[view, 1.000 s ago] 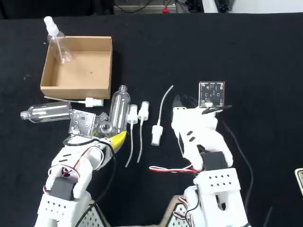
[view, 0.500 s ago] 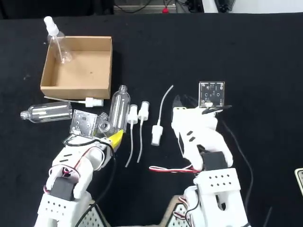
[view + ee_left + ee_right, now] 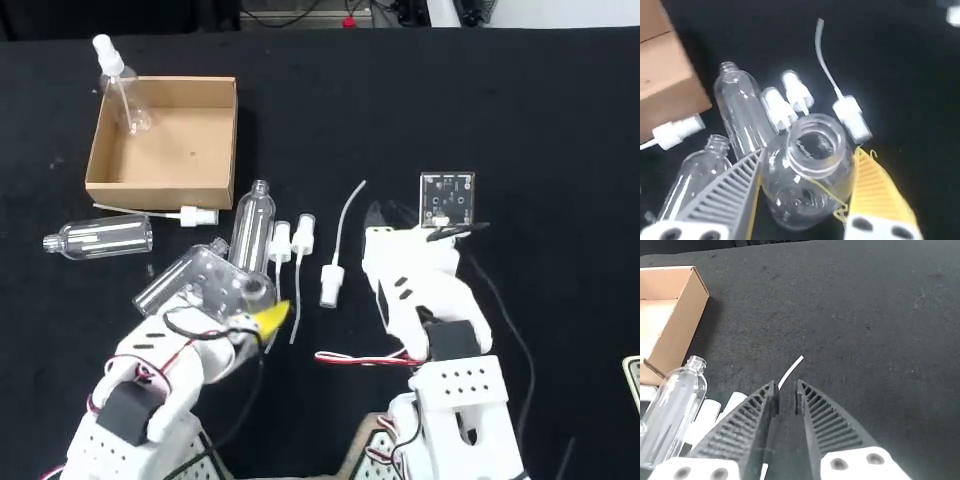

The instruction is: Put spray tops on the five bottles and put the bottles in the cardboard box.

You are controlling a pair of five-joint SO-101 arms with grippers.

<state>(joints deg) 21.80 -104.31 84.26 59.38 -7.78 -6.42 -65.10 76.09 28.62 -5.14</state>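
In the left pincer [image 3: 809,154]: you have the held bottle [image 3: 807,190], clear and with no top on it, clamped by its body between the grey finger and the yellow one.
Left wrist view: gives you that bottle's open mouth facing the camera, with a finger pressed on either side of it.
High view: gives you the wider layout, with the cardboard box [image 3: 160,190] at the far left of the counter [image 3: 520,120] and the capped bottle [image 3: 125,100] leaning in its far left corner.
Left arm: bent forward at the near left, its pincer just short of the pair of spray tops [image 3: 281,242].
Near bottle [image 3: 178,278]: lies open-necked just beside your left pincer, neck toward the box.
Middle bottle [image 3: 250,225]: lies open-necked between the box's near corner and the pair of spray tops.
Left bottle [image 3: 100,240]: lies on its side near the box's front wall, neck pointing left.
Loose spray top [image 3: 195,215]: lies along the box's front wall, tube pointing left.
Long-tubed spray top [image 3: 331,283]: lies between your two arms, tube curving toward the far edge.
Right wrist view: gives you the right pincer [image 3: 786,386] with fingers almost together, a thin slit between them and nothing in it. The tip of the white tube lies just beyond.
Right arm: folded low at the near right, pincer pointing toward the far edge, beside the long-tubed spray top.
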